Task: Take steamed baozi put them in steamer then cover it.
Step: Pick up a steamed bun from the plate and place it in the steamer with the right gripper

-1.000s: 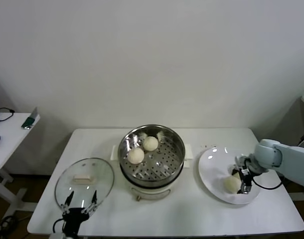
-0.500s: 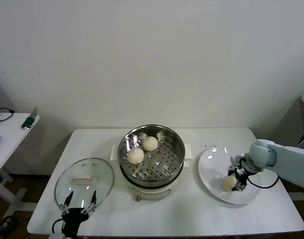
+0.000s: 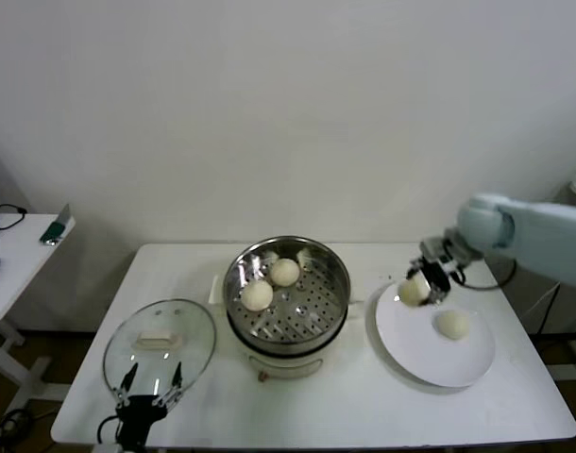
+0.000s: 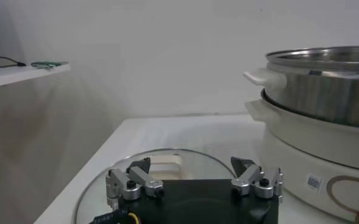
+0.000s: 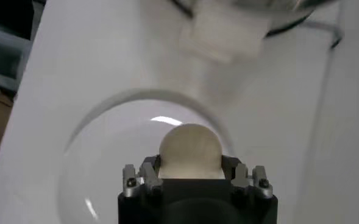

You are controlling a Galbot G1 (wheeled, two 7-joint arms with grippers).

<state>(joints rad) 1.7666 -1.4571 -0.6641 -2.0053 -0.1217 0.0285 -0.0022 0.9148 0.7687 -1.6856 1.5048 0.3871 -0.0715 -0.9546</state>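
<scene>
My right gripper [image 3: 418, 285] is shut on a cream-white steamed baozi [image 3: 410, 293], held in the air over the rim of the white plate [image 3: 430, 368] on the steamer's side. In the right wrist view the baozi [image 5: 190, 149] fills the gap between the fingers of the right gripper [image 5: 190, 165]. Another baozi [image 3: 451, 324] lies on the plate. Two baozi [image 3: 257, 294] [image 3: 285, 272] rest on the perforated tray of the open steel steamer [image 3: 341, 276]. The left gripper [image 3: 152, 381] hangs open over the front edge of the glass lid [image 3: 160, 338].
The lid [image 4: 167, 159] lies flat on the table left of the steamer [image 4: 325, 85]. A small side table [image 3: 14, 255] with gadgets stands at the far left. A white wall closes the back.
My right gripper closed on a baozi on the plate, then lifted it up and toward the steamer. A second baozi now shows on the plate. The left arm stayed put.
</scene>
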